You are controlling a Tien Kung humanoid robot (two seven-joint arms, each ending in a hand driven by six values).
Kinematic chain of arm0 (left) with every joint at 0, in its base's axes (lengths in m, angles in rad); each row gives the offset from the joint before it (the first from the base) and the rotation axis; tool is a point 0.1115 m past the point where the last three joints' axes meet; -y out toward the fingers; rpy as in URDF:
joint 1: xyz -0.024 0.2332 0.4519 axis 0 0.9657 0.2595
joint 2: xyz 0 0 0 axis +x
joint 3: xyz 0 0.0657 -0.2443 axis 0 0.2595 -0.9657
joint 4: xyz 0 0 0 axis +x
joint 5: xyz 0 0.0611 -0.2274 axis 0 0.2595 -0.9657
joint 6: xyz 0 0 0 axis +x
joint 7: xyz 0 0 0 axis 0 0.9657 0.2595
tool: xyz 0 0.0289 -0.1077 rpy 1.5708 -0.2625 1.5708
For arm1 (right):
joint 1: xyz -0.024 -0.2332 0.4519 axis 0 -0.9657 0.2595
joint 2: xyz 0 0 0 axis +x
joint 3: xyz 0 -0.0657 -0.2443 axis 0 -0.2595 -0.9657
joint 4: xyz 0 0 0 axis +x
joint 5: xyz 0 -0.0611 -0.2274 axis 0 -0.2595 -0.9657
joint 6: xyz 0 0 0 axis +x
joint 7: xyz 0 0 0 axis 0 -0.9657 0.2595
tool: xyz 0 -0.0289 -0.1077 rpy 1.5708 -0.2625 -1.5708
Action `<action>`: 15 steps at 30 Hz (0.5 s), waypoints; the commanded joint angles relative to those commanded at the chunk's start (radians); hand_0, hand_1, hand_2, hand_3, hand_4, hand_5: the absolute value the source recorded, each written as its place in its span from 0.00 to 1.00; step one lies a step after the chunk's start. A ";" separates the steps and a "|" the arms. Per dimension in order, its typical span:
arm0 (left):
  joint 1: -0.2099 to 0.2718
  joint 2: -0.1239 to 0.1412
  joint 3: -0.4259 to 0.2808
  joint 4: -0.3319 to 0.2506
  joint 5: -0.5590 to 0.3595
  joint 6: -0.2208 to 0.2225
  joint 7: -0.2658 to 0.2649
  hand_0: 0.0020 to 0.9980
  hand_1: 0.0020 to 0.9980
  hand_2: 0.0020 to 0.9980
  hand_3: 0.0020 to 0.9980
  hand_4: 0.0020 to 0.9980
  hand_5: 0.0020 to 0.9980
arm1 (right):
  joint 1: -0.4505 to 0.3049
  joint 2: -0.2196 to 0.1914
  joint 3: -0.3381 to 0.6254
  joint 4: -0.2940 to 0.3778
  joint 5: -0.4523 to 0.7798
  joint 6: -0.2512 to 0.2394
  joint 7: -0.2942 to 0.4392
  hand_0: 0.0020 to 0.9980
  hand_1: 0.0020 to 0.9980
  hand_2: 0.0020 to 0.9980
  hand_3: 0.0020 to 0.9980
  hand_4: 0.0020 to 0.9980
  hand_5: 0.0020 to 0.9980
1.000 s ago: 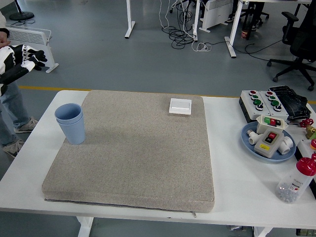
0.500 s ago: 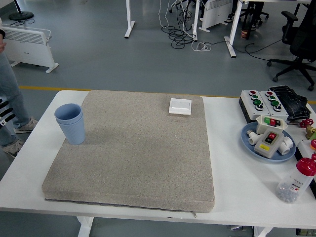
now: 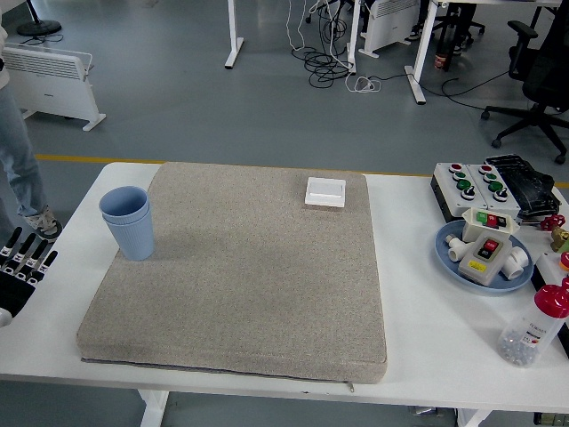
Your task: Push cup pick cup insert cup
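**Left hand low at the table's left edge, cups untouched**

Since a second ago your left hand [image 3: 20, 271] has dropped from high at the picture's left edge to a spot low beside the white tabletop [image 3: 418, 329], at its left side. You can see its black-and-white fingers [image 3: 27, 253] stretched out straight and slightly apart, with nothing in them. Your right hand is out of view.

You will find the pale blue plastic cups [image 3: 127, 222], one nested inside the other, upright on the left edge of the grey-beige fabric mat [image 3: 240, 285], exactly where they stood in the earlier frames. They are well apart from your left hand.

Near the mat's far edge lies a small white square switch plate [image 3: 324, 191]. At the right side of the tabletop you have a blue round plate [image 3: 449, 258] carrying a grey button box and white fittings, a grey box with red and green buttons [image 3: 467, 182] behind it, and a clear bottle with a red cap [image 3: 533, 327] nearer you.

A person's jeans-clad leg [image 3: 20, 165] shows at the far left.
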 joint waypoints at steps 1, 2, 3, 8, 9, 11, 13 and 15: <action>0.000 0.000 0.003 -0.001 0.007 0.000 0.000 0.85 0.85 0.90 0.80 0.48 1.00 | 0.000 0.000 0.000 0.000 0.000 0.000 0.000 0.78 0.72 0.73 0.63 0.30 0.58; -0.001 0.000 0.006 -0.004 0.019 0.002 0.000 0.85 0.85 0.90 0.80 0.48 1.00 | 0.001 0.000 -0.001 0.000 0.000 0.000 0.000 0.78 0.72 0.73 0.63 0.30 0.58; -0.001 -0.001 0.010 -0.004 0.025 0.002 0.001 0.85 0.85 0.90 0.80 0.48 1.00 | 0.001 0.000 0.000 0.000 -0.001 0.000 0.000 0.78 0.72 0.73 0.63 0.30 0.58; 0.002 -0.003 0.014 0.001 0.039 0.005 0.000 0.85 0.85 0.90 0.80 0.48 1.00 | 0.001 -0.001 -0.002 0.000 0.000 0.000 -0.001 0.78 0.72 0.73 0.63 0.30 0.57; 0.003 -0.004 0.015 0.002 0.039 0.006 -0.004 0.85 0.85 0.90 0.80 0.48 1.00 | 0.001 -0.001 -0.002 0.000 0.000 0.000 -0.001 0.78 0.72 0.73 0.63 0.30 0.57; 0.003 -0.005 0.015 0.003 0.040 0.008 -0.006 0.85 0.85 0.90 0.80 0.48 1.00 | 0.001 -0.001 -0.002 0.000 0.002 0.000 -0.001 0.78 0.72 0.73 0.63 0.30 0.57; 0.002 -0.006 0.016 0.004 0.040 0.008 -0.006 0.85 0.85 0.90 0.79 0.48 1.00 | 0.001 -0.001 -0.002 0.000 0.002 0.000 -0.001 0.78 0.72 0.73 0.63 0.30 0.57; 0.001 -0.006 0.017 0.004 0.040 0.008 -0.006 0.85 0.85 0.90 0.79 0.48 1.00 | 0.000 -0.001 -0.002 0.000 0.002 0.000 -0.001 0.78 0.72 0.73 0.63 0.30 0.57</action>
